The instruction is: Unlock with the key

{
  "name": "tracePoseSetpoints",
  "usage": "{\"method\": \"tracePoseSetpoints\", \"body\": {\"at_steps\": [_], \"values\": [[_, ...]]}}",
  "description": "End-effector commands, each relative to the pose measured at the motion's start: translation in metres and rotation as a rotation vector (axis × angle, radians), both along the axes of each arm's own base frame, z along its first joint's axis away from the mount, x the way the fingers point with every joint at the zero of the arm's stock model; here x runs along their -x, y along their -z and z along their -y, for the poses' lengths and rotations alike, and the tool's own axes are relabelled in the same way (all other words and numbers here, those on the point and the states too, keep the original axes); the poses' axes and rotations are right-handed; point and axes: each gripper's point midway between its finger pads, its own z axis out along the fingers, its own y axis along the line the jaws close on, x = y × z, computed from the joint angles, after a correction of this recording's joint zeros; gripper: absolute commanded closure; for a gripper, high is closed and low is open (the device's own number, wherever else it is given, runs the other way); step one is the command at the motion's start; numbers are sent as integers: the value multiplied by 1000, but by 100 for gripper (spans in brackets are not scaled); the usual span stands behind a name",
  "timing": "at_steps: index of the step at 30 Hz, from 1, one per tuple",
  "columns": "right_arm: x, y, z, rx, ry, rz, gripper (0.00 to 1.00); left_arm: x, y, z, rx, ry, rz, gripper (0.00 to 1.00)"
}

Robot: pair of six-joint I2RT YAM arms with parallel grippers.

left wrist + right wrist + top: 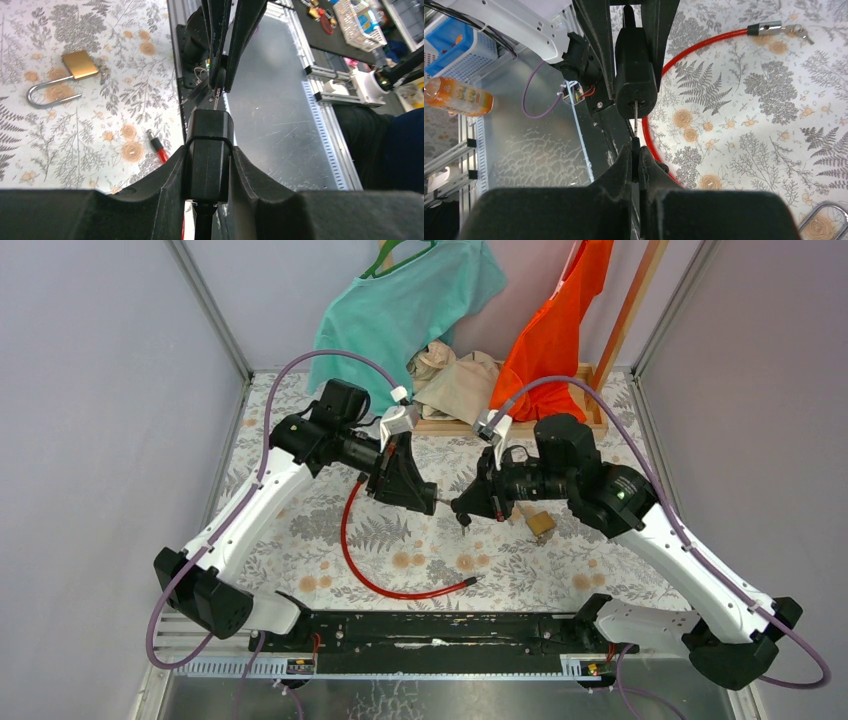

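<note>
I'm clamping the black lock body (636,75) in L gripper (209,156). R gripper (635,154) is pinching the key (635,119), its blade entering the keyhole right ahead of R fingertips.

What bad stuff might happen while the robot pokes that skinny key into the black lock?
1. The thin key bridges the right gripper and the black lock in the left gripper; if either arm drifts sideways, it might bend.
2. The right gripper pinches the key only at its fingertips, so twisting might make it slip.
</note>
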Motion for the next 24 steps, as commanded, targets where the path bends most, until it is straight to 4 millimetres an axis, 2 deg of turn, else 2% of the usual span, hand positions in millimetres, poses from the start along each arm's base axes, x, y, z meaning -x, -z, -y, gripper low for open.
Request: {"method": "tracePoseSetpoints", "body": {"at_steps": [1,6,13,18,24], "values": [[9,-23,-20,-69,-109,29,100,9,-4,1,16,45,195,100],[11,-29,-24,-94,-136,29,100,16,4,-1,-3,68,214,100],[13,-16,-41,-83,-154,45,100,18,3,0,10,82,217,100],[16,-14,-51,-137,-157,67,100,21,-5,3,48,96,180,100],[14,-17,-52,-232,-118,93,100,25,-11,4,61,91,122,100]]}}
